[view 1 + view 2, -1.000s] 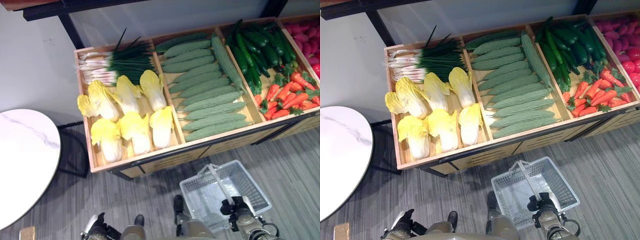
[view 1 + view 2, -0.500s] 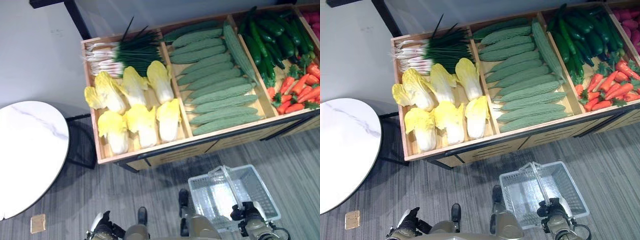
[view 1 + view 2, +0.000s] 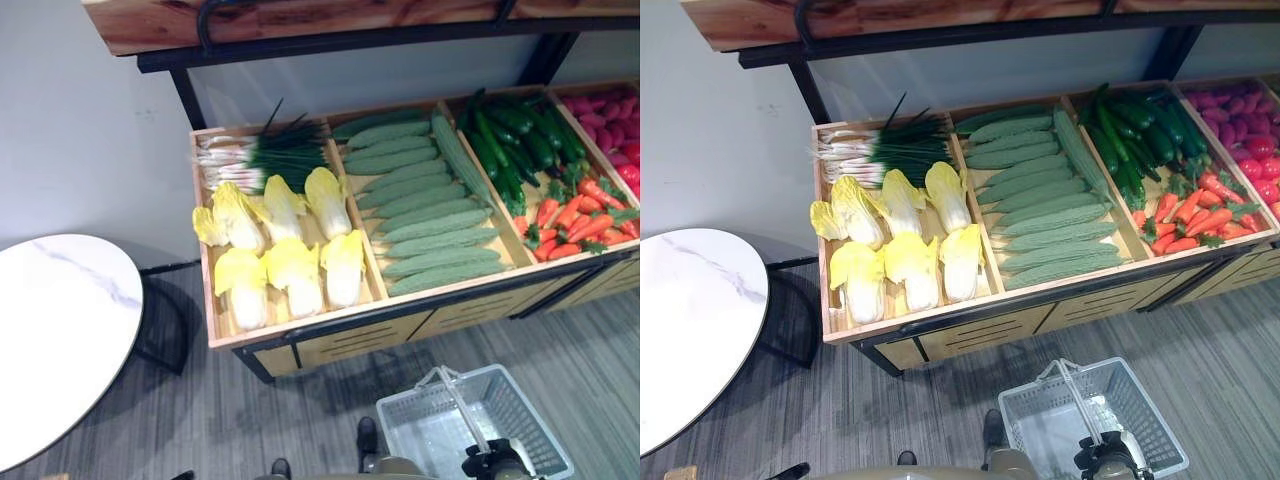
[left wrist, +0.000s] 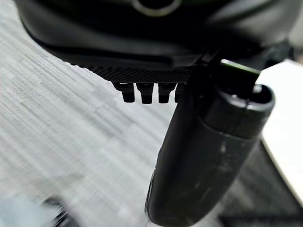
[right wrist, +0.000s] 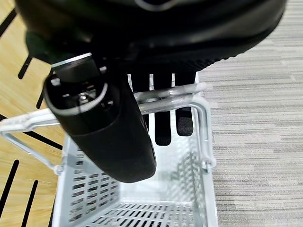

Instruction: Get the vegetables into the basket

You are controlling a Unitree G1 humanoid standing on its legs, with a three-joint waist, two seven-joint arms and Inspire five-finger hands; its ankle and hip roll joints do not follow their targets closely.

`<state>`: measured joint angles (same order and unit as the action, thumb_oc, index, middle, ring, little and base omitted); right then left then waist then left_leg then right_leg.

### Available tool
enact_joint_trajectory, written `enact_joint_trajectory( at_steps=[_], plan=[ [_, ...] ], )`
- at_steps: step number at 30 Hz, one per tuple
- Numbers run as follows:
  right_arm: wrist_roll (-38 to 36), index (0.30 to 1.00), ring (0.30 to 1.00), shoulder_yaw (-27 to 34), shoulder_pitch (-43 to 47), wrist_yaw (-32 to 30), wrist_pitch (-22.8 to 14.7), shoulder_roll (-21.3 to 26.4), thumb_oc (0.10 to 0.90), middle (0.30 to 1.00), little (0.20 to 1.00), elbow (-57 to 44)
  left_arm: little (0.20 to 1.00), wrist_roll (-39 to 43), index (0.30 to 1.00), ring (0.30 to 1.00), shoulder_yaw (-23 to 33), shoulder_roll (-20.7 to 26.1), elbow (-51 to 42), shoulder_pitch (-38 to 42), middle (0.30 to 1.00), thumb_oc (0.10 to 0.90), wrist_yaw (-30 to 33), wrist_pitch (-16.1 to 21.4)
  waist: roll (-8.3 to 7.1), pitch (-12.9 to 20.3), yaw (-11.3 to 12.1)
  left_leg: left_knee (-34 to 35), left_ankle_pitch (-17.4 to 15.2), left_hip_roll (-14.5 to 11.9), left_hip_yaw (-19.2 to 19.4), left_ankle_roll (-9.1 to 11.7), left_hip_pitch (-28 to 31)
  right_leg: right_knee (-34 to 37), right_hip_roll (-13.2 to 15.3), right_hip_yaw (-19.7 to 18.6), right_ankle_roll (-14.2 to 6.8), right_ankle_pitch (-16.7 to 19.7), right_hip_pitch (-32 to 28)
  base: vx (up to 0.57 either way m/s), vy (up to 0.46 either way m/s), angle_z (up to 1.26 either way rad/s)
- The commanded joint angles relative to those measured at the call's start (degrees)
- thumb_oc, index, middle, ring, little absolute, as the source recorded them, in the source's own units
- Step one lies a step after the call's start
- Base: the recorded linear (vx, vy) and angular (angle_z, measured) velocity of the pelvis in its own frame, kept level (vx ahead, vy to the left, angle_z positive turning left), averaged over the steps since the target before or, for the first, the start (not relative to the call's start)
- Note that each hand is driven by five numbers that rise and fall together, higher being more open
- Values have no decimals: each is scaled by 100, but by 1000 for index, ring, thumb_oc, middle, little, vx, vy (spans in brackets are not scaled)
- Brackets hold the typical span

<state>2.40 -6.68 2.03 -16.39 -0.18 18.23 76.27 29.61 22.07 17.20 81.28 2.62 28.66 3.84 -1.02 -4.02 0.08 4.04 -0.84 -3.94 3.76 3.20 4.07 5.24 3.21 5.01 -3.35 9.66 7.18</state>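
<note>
Vegetables lie sorted in the wooden display stand ahead of me: spring onions at the back of the left compartment with yellow-leaved cabbages in front of them, ridged bitter gourds stacked in the middle compartment, dark cucumbers behind carrots in the next one, and some pink-red produce in the far right compartment (too small for me to name). None of them is in the basket, which hangs over the grey floor in front of the stand, on my right side, and looks empty through its white mesh.

My right robot hand is clenched round the basket's wire handle; in the right wrist view the fingers hook over the bar and the thumb crosses in front of it. My left robot hand hangs over the floor holding nothing; the thumb stands out straight and the fingers show as a short row of tips along the edge of the palm, spread open. A round white marble-patterned surface stands to the left of the stand, apart from it.
</note>
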Motion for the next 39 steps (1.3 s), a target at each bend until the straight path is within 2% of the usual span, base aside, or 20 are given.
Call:
enact_joint_trajectory(
  at_steps=[1,2,4,6,8,9,11,14,16,19,27,39],
  plan=[
    [225,300,300,-74,227,-425,-197,174,400,300,300,116,1000,-486,1000,1000,-154,656,-107,108,1000,900,911,388,-148,-109,19,96,42,-122,-234,192,-199,-24,492,29,-566,-228,-265,0,0,0],
    [282,300,300,-115,197,-471,-244,194,400,300,300,113,1000,-629,1000,1000,-124,868,-556,164,1000,900,1334,585,-138,-100,24,96,39,-117,-243,205,-194,-24,501,38,-578,-236,-276,-4,12,4],
    [310,300,300,-134,179,-499,-287,192,400,300,300,105,1000,-922,1000,1000,-199,960,-831,161,1000,900,1541,576,-138,-98,21,96,42,-113,-252,211,-191,-24,508,46,-584,-238,-281,0,0,0],
    [387,300,300,-184,122,-545,-364,190,400,300,300,27,1000,-1584,1000,1000,-401,1139,-1980,37,1000,900,2008,636,-133,-94,37,96,51,-108,-291,218,-204,-24,520,62,-596,-238,-297,0,0,0],
    [399,300,300,-148,80,-573,-409,188,400,300,300,40,1000,-2441,1000,1000,-634,1236,-3573,-183,1000,900,2281,658,-116,-104,81,96,66,-107,-352,224,-236,-24,545,123,-614,-239,-306,-18,3,7],
    [400,300,300,-150,75,-573,-409,190,400,300,300,40,1000,-2458,1000,1000,-624,1221,-3610,-205,1000,900,2288,636,-113,-100,77,96,65,-107,-354,224,-235,-24,545,125,-614,-241,-307,-28,-4,6],
    [387,300,300,-116,55,-546,-423,197,400,300,300,46,1000,-3071,1000,1000,-810,1235,-4855,-330,1000,900,2215,636,-111,-108,88,96,68,-101,-400,220,-260,-24,562,153,-616,-238,-320,-16,-7,10],
    [365,300,300,-152,93,-460,-396,189,400,300,300,51,1000,-3484,1000,1000,-1040,1186,-5982,-221,1000,900,1893,740,-103,-82,50,96,62,-91,-408,221,-284,-24,579,154,-617,-231,-324,-7,-3,6],
    [376,300,300,-173,100,-444,-390,186,400,300,300,36,1000,-3516,1000,1000,-1107,1132,-6201,-206,1000,900,1786,748,-98,-75,39,96,59,-90,-390,221,-285,-24,584,150,-617,-231,-322,0,0,0],
    [383,300,300,-231,117,-387,-407,188,400,300,300,-35,1000,-3934,1000,1000,-1600,1173,-6772,-44,1000,900,1357,784,-91,-44,-45,96,38,-101,-338,221,-283,-24,576,90,-615,-228,-299,0,-1,-2],
    [360,300,300,-284,114,-328,-458,164,400,300,300,-120,1000,-4144,1000,1000,-2414,1068,-6769,254,1000,900,793,724,-75,2,-182,96,4,-117,-208,213,-243,-24,550,-55,-616,-231,-263,6,-6,-11],
    [315,300,300,-292,48,-351,-436,136,400,300,300,-63,1000,-4041,1000,1000,-3012,742,-6074,473,1000,900,475,546,-60,78,-297,96,-11,-175,-83,212,-196,-24,481,-164,-608,-265,-241,13,-11,-5]
  ],
)
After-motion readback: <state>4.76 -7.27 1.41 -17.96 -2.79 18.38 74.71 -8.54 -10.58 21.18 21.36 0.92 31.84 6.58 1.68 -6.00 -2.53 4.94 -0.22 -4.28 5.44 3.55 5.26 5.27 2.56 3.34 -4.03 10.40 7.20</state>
